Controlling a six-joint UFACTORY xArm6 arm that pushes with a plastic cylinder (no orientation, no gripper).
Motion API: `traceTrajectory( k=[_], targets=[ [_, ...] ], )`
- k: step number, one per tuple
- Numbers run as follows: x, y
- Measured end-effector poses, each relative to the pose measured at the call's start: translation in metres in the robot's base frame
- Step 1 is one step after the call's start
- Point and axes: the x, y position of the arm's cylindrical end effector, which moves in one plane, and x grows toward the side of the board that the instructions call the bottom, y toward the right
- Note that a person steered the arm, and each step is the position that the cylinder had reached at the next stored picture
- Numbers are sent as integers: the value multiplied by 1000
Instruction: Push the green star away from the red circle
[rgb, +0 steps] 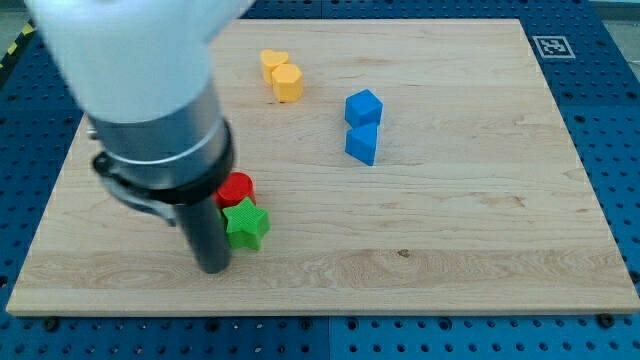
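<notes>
Green star (246, 224) touching red circle (237, 188), just below it; my tip (213, 268), a bare rod without jaws, at star's lower left; risk: upward push jams star into circle

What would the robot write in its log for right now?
tip: left of green star, close | star touching red circle | push not done

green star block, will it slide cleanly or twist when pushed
The green star block looks rigid and squat, so it probably slides without tipping. Its points may make it twist against my tip or catch the touching red circle block.
</notes>
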Motion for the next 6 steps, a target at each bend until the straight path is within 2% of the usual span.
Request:
traceTrajectory(
  k=[2, 4, 6],
  targets=[
    [-17, -11],
    [-20, 45],
    [-43, 109]
  ],
)
